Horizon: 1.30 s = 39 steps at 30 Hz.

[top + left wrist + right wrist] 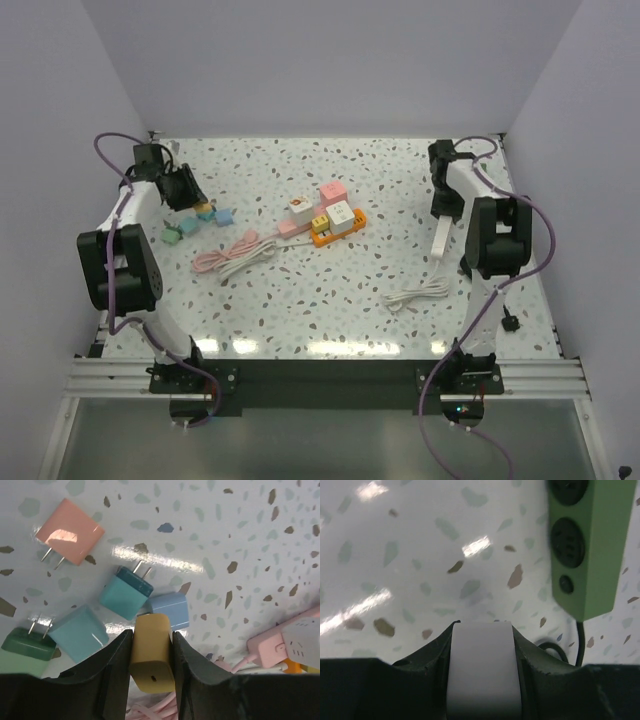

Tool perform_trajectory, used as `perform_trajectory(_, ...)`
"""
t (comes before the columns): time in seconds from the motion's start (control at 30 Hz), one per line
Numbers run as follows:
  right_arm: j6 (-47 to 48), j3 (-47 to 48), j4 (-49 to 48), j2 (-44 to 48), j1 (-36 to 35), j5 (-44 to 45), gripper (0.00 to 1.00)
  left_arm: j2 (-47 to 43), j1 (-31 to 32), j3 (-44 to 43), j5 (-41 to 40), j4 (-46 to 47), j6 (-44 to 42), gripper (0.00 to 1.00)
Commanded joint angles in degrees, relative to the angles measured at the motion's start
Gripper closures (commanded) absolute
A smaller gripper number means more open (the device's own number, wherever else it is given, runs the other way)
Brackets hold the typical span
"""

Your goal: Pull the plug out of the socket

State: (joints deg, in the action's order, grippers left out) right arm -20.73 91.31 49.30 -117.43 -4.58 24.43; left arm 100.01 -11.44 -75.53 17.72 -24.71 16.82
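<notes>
White cable (418,293) lies coiled to the near right of the orange socket strip (326,234), and a pink cable (224,256) trails off to the strip's near left. About level with the strip and to its right, the right claw (481,627) is clamped on a long white block (481,675). A green strip (600,545) shows past it in the wrist view. Well to the orange strip's left, the left claw (152,636) is closed around a yellow plug (152,662), above a cluster of loose plugs (125,596).

On the orange strip itself a white plug (341,214) sits seated. The strip's long axis runs from near left to far right, between the two arms. We judge the right claw to be the nearer one, with the white plug lying to its left. Either claw would have to drop its load first. Just beyond the strip stands a pink plug (333,190).
</notes>
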Motion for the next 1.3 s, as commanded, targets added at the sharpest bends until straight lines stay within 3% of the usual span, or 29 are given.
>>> perform_trajectory(0.0, 1.9, 7.6, 4.5, -4.4, 4.0, 7.2, 1.0, 1.0, -0.3, -1.1, -4.3, -2.4, -3.5, 1.0)
perform_trajectory(0.07, 2.7, 12.8, 5.5, -6.6, 4.5, 6.4, 1.0, 1.9, -0.3, -0.9, -3.7, -1.8, -3.5, 1.0)
perform_trajectory(0.1, 3.5, 14.2, 6.0, -8.8, 4.4, 6.5, 0.89, 2.2, -0.2, -0.8, -3.7, -1.9, -3.5, 0.99)
perform_trajectory(0.17, 4.5, 18.6, 6.9, -10.6, 6.6, 5.0, 0.76, 2.9, -0.3, -0.7, -3.8, -2.0, -3.7, 0.85)
perform_trajectory(0.2, 5.2, 20.0, 7.6, -12.0, 7.2, 4.8, 0.58, 2.9, -0.2, -0.2, -4.4, -2.1, -4.0, 0.8)
perform_trajectory(0.23, 5.6, 21.9, 7.3, -12.3, 7.4, 4.4, 0.51, 2.2, -0.3, 0.1, -5.2, -1.8, -4.0, 0.73)
perform_trajectory(0.27, 6.0, 22.8, 7.3, -12.5, 7.6, 4.1, 0.43, 1.9, -0.2, 0.6, -6.3, -1.6, -3.9, 0.58)
perform_trajectory(0.33, 6.8, 25.6, 7.7, -12.5, 7.7, 3.5, 0.29, 1.2, -0.3, 0.8, -6.9, -1.5, -3.8, 0.49)
perform_trajectory(0.5, 5.5, 30.7, 10.7, -10.0, 7.7, -0.7, 0.17, 0.6, -0.3, -0.1, -7.1, -2.4, -3.2, 0.31)
perform_trajectory(0.57, 5.3, 31.9, 11.5, -6.9, 7.4, -3.8, 0.1, -0.6, -0.3, -0.3, -5.8, -2.3, -2.8, 0.19)
perform_trajectory(0.67, 5.7, 24.4, 8.0, 1.9, 5.0, -10.2, 0.03, -4.3, 0.1, 0.1, -2.1, -1.6, -2.3, 0.0)
perform_trajectory(0.73, 6.6, 16.2, 3.4, 6.2, 0.6, -17.2, 0.02, -6.9, 1.7, 0.1, 0.0, -1.6, -2.2, 0.0)
perform_trajectory(0.8, 6.6, 9.3, 0.2, 10.8, -3.8, -18.6, 0.02, -8.7, 4.8, -0.1, 1.2, -2.4, -2.8, 0.0)
perform_trajectory(1.0, 6.3, -2.3, -8.5, 16.4, -12.9, -28.6, 0.04, -11.9, 16.3, 2.0, 3.9, -2.4, -0.7, 0.0)
perform_trajectory(1.27, 8.2, -2.2, -14.2, 10.9, -21.8, -30.2, 0.06, -13.6, 25.8, 6.6, 3.7, 1.5, 3.7, 0.0)
